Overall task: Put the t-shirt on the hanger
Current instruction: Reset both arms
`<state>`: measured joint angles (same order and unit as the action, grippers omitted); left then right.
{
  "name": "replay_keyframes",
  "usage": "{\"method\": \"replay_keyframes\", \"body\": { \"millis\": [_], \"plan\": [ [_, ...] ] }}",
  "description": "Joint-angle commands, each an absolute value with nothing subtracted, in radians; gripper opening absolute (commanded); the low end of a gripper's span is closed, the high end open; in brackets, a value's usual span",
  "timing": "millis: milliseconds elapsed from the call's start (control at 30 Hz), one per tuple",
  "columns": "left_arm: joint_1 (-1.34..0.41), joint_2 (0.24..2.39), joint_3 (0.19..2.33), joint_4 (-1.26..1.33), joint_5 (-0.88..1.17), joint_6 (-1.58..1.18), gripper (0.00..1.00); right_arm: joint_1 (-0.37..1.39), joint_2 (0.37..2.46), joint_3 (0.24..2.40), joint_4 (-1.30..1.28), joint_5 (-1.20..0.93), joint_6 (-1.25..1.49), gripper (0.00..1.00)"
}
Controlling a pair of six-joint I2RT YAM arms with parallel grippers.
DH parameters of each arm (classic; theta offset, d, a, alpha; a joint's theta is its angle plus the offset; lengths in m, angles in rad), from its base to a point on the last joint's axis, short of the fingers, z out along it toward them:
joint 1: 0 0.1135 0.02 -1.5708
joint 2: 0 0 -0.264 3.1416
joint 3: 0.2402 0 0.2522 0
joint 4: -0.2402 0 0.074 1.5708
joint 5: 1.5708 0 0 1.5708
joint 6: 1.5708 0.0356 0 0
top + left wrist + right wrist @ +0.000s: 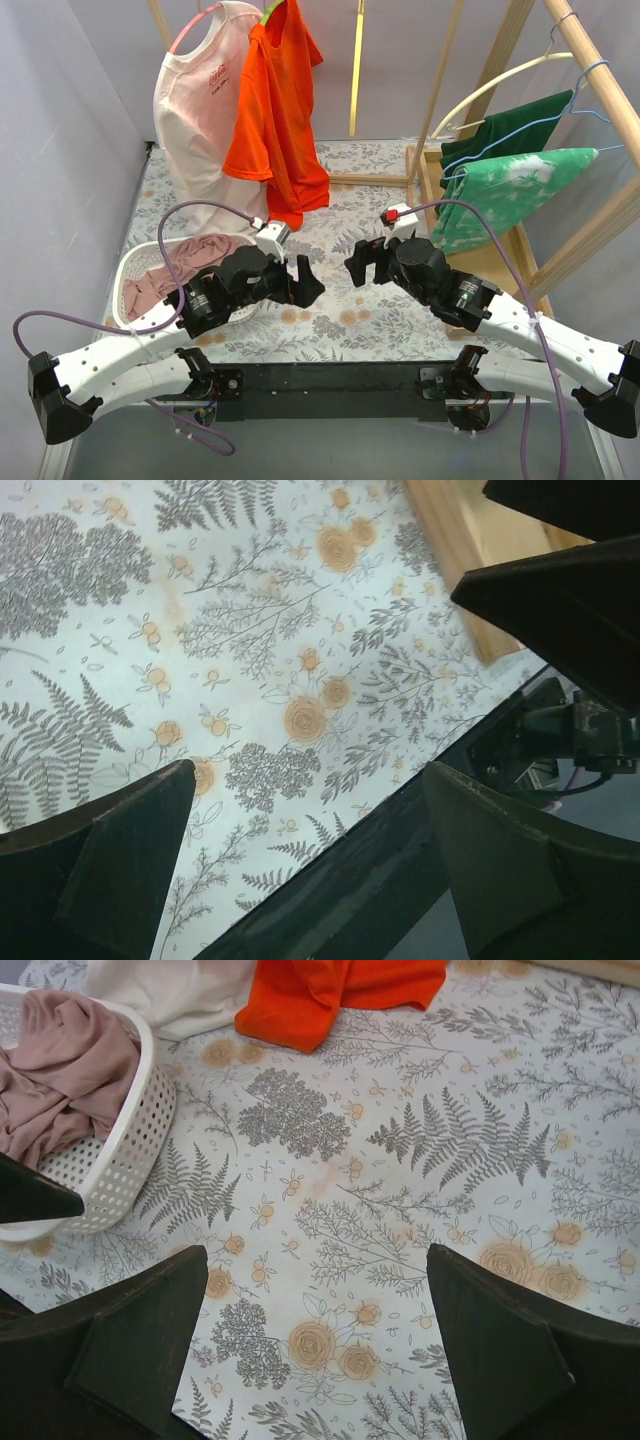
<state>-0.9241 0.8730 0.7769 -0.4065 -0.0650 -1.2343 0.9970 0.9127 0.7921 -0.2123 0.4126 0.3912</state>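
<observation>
Garments, 5: 1 orange-red t-shirt (275, 120), 1 white tee (200, 110), 1 dark green top (505, 132), 1 light green top (520, 185), 1 pink-brown garment (60, 1070). Basket (115, 1155) x1. Hangers, 5: pink hanger (190, 25), lime-green hanger (271, 12), yellow hanger, white hanger (497, 79), blue hanger (598, 68).

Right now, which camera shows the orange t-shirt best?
The top external view: nearly the whole orange t-shirt hangs there, the lime-green hanger peeking from its collar. The right wrist view shows only its hem on the tablecloth; the left wrist view shows none.
</observation>
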Motion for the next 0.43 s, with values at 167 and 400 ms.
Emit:
{"method": "replay_keyframes", "body": {
  "millis": [167,400],
  "plan": [
    [-0.959,0.795,0.767,-0.425,-0.336,-1.424,0.98,1.000,0.867,0.742,-0.192,0.426,0.508,0.98],
    [-0.959,0.778,0.795,-0.446,-0.411,-1.459,0.98,1.002,0.871,0.727,-0.207,0.402,0.518,0.98]
  ]
}}
